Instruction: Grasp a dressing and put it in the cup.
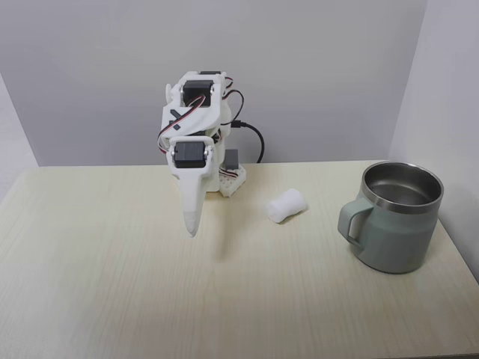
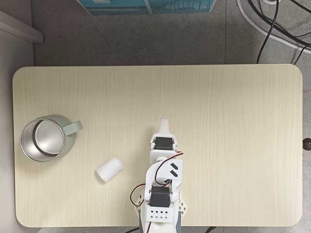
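Pale wood desk (image 1: pixel 112 292), grey wall behind. Tool (image 1: pixel 193 223) clenched, empty, raised over the desk. In a fixed view, dressing (image 1: pixel 287 205) lies between tool and cup (image 1: pixel 397 218), touching neither.

We saw bare table (image 2: pixel 233 145) all around the gripper (image 2: pixel 165 119). Nothing stood between it and the dressing (image 2: pixel 110 169), which lay apart from everything. The cup (image 2: pixel 44 140) sat well beyond it, mouth open upward, handle (image 2: pixel 73 127) toward the arm; wall (image 1: pixel 449 112) close behind the cup.
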Available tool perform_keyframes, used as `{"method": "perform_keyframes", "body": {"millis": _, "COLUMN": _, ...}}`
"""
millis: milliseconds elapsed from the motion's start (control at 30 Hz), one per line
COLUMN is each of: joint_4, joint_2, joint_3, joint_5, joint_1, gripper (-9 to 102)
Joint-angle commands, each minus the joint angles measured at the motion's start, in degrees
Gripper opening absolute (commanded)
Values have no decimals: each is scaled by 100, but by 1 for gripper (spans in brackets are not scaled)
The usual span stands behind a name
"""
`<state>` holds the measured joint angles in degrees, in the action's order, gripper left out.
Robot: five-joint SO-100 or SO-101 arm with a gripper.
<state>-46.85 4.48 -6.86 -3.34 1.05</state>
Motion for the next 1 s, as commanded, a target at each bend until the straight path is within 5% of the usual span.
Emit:
{"method": "perform_keyframes", "body": {"millis": 0, "joint_4": 18, "joint_2": 53, "joint_3": -35, "joint_5": -26, "joint_1": 26, "gripper": 0}}
{"method": "perform_keyframes", "body": {"millis": 467, "joint_4": -35, "joint_2": 53, "joint_3": -88, "joint_5": -9, "joint_1": -53, "gripper": 0}}
{"method": "perform_keyframes", "body": {"millis": 767, "joint_4": -1371, "joint_2": -62, "joint_3": -1688, "joint_5": 747, "joint_1": -1063, "gripper": 0}}
{"method": "perform_keyframes", "body": {"millis": 967, "joint_4": -2180, "joint_2": -1600, "joint_3": -3129, "joint_5": 1696, "joint_1": -1942, "gripper": 0}}
